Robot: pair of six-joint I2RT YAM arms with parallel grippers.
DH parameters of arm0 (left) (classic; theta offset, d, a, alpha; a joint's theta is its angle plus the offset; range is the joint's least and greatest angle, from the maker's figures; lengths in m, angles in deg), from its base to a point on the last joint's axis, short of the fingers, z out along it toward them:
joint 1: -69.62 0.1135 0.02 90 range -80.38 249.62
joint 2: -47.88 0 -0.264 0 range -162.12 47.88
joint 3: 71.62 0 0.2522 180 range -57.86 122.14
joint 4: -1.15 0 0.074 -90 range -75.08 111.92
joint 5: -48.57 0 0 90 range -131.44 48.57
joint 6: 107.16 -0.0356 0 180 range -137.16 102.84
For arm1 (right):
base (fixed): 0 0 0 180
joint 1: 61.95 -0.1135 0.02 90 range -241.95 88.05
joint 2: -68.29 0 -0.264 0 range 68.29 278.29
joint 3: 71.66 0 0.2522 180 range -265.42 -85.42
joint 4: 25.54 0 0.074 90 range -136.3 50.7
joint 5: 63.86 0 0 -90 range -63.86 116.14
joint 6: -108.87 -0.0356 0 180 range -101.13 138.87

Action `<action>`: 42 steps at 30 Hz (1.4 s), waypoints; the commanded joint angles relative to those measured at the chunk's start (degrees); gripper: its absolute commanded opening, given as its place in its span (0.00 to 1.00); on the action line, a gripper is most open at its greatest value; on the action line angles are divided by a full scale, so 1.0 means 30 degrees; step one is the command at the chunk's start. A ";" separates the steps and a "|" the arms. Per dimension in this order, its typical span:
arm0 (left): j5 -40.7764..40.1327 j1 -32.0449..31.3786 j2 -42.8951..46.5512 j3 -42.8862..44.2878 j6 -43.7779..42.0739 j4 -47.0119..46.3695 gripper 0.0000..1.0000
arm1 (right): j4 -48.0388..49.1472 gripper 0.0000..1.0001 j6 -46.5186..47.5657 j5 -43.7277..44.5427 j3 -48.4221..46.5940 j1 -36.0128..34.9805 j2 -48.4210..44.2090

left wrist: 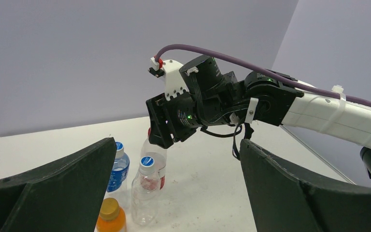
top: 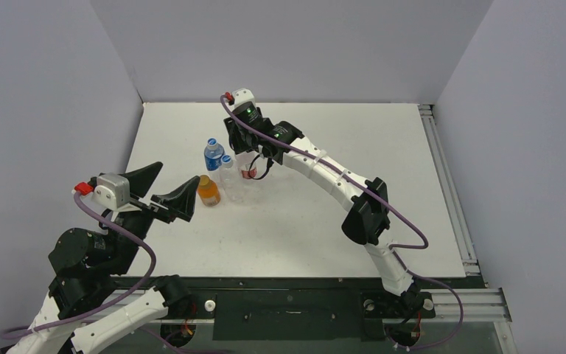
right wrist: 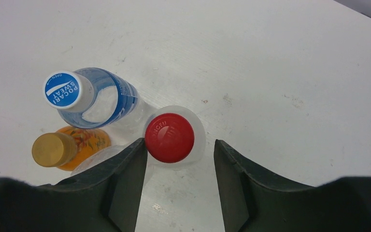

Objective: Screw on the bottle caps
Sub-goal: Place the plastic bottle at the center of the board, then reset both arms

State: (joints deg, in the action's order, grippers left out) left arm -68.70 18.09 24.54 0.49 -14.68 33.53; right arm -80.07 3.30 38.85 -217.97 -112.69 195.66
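Orange bottle [top: 208, 193]: orange drink inside.
Red cap [right wrist: 169, 137]: on clear bottle [right wrist: 199, 131], at orange bottle's 2 o'clock.
Right gripper [right wrist: 179, 143]: parted astride red cap.
Left gripper [top: 178, 172]: spread wide, empty.

Plain pale lilac-grey back wall [top: 287, 44], left wall [top: 37, 96] and right wall [top: 530, 110] boxing in a white, lightly scuffed tabletop [top: 383, 147]. Even, soft lighting. Aluminium rail [top: 448, 192] along the right edge, dark frame [top: 287, 324] across the near edge.
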 commanded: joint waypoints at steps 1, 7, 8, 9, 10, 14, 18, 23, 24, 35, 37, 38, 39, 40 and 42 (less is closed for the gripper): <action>-0.0094 0.0066 -0.0165 0.0116 -0.0109 -0.0417 0.97 | 0.0715 0.50 -0.0015 0.0257 -0.0684 -0.0172 0.0127; -0.0094 0.0052 -0.0191 0.0042 -0.0095 -0.0463 0.97 | 0.0976 0.50 -0.0160 -0.0105 -0.0699 -0.0187 0.0111; -0.0070 0.0059 -0.0177 0.0052 -0.0095 -0.0462 0.97 | 0.0999 0.50 -0.0165 -0.0164 -0.0699 -0.0186 0.0111; -0.0061 0.0065 -0.0184 0.0060 -0.0087 -0.0462 0.96 | 0.1032 0.50 -0.0206 -0.0179 -0.0699 -0.0191 0.0111; -0.0083 0.0066 -0.0189 0.0061 -0.0091 -0.0447 0.96 | 0.1042 0.50 -0.0216 -0.0227 -0.0699 -0.0231 0.0111; -0.0084 0.0059 -0.0205 0.0034 -0.0094 -0.0447 0.97 | 0.1092 0.50 -0.0223 -0.0258 -0.0699 -0.0281 0.0069; -0.0110 0.0066 -0.0192 -0.0013 -0.0043 -0.0462 0.96 | 0.1182 0.51 -0.0275 -0.0325 -0.0699 -0.0312 -0.0026; -0.0118 0.0065 -0.0220 -0.0090 0.0013 -0.0538 0.96 | 0.1243 0.57 -0.0413 -0.0524 -0.0723 -0.0320 -0.0251; -0.0129 0.0044 -0.0235 -0.0114 0.0057 -0.0558 0.96 | 0.1290 0.59 -0.0487 -0.0564 -0.0726 -0.0317 -0.0375; 0.0258 0.0044 -0.1235 0.0060 0.0660 -0.0855 0.97 | 0.1355 0.76 -0.0748 -0.0100 -0.0487 -0.0171 -0.2865; 0.0481 0.0049 -0.1787 0.0264 0.0956 -0.0837 0.97 | 0.1387 0.76 -0.0960 0.0148 0.0269 -0.0042 -0.3945; 0.0528 0.0062 -0.2014 0.0501 0.1267 -0.0781 0.97 | 0.1495 0.77 -0.1063 0.0243 0.0986 0.0042 -0.4836; 0.0531 0.0065 -0.2617 0.0817 0.1652 -0.0578 0.97 | 0.1624 0.77 -0.1346 0.0259 0.1418 0.0267 -0.5277; 0.0533 0.0066 -0.2913 0.0982 0.1833 -0.0447 0.97 | 0.1719 0.77 -0.1520 0.0264 0.2401 0.0372 -0.6319; 0.0527 0.0059 -0.4011 0.1569 0.2336 0.0138 0.96 | 0.2007 0.77 -0.2038 0.0336 0.4189 0.0860 -0.7995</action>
State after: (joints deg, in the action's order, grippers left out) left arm -68.00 18.09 17.59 0.97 -11.32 33.44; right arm -78.19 0.35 37.82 -211.50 -112.58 184.60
